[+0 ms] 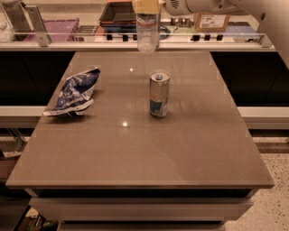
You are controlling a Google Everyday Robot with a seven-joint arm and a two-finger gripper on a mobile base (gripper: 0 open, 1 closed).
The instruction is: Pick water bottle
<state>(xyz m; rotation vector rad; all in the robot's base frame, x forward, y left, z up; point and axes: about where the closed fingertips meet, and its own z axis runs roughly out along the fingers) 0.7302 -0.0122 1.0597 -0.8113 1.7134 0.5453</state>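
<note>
At the top centre of the frame, the robot's gripper (147, 6) has its tan fingers closed on the neck of the water bottle (147, 32) (its cap is above them, out of the frame). The bottle's base is level with the far edge of the table (135, 158). A drink can (159, 94) stands mid-table, well apart from the bottle. A crumpled blue snack bag (74, 92) lies near the left edge. The tabletop's near half and right side lie open. The white arm (271, 18) enters from the upper right corner.

Your pincer (146, 5) holds the water bottle (147, 34) at the far edge of the bench (135, 149). The can (159, 94) stands nearer; the bag (72, 92) lies left of it.
</note>
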